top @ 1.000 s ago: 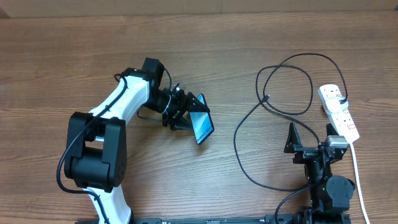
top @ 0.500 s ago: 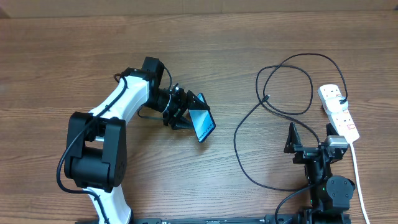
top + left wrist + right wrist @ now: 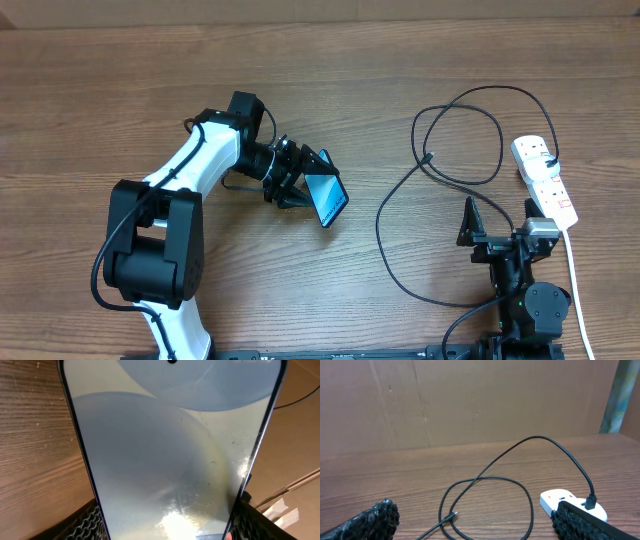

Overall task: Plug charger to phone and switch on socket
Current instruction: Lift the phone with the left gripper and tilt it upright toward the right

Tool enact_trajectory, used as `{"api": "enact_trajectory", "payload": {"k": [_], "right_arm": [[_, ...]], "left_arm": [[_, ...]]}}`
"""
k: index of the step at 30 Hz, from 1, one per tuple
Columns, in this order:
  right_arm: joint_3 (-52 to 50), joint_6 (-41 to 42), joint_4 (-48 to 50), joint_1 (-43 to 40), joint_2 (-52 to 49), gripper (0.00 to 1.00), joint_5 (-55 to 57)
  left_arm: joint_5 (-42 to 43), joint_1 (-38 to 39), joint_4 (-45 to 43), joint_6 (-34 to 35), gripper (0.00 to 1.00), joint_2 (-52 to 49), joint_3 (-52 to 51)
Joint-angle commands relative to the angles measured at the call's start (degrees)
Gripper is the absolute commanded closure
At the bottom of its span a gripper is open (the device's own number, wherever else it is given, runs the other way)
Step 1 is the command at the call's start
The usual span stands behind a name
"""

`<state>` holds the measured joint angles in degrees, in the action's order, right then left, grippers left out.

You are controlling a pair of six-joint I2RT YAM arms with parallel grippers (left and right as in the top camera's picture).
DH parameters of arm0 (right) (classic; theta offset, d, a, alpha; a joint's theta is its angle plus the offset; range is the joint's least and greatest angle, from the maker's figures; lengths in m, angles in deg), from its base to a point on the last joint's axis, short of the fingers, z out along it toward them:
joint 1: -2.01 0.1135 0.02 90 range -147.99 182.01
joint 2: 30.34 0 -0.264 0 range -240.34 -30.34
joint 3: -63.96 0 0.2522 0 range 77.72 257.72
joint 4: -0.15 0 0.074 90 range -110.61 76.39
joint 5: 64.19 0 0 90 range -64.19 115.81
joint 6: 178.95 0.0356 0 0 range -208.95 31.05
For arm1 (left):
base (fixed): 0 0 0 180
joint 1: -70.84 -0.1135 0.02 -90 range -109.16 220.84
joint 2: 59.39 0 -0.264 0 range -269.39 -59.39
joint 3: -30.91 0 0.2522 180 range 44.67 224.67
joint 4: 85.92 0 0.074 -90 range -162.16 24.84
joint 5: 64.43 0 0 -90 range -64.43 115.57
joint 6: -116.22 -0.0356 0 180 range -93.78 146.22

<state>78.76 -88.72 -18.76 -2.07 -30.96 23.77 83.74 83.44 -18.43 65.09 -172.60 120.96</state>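
My left gripper (image 3: 308, 180) is shut on the phone (image 3: 326, 198), its light-blue screen tilted up above the table; the screen fills the left wrist view (image 3: 170, 445), with a finger (image 3: 82, 522) at each lower edge. The charger (image 3: 440, 165), a thin black cable, loops across the right half of the table; its plug tip (image 3: 451, 517) lies on the wood. Its other end is plugged into the white socket (image 3: 545, 180) at the far right, also seen in the right wrist view (image 3: 570, 502). My right gripper (image 3: 497, 222) is open and empty, near the table's front edge.
The socket's thick white cord (image 3: 575, 275) runs toward the front right edge. A brown cardboard wall (image 3: 470, 400) stands behind the table.
The left gripper has shifted the phone slightly to the right. The right arm has not moved.
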Motion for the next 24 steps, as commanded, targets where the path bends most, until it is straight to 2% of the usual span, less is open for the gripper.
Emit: {"api": "enact_trajectory", "payload": {"k": [1,12,24], "right_arm": [[-0.5,-0.1,0.3,0.3,0.5,0.00,0.7],[-0.5,-0.1,0.3,0.3,0.5,0.00,0.7],[-0.5,-0.1,0.3,0.3,0.5,0.00,0.7]], "left_arm": [[3.4,-0.3,0.0,1.2,0.41,-0.3,1.6],[5.6,-0.2,-0.2,4.5,0.41,-0.3,1.6],[4.7,-0.2,-1.9,4.4,0.41,-0.3,1.6]]}}
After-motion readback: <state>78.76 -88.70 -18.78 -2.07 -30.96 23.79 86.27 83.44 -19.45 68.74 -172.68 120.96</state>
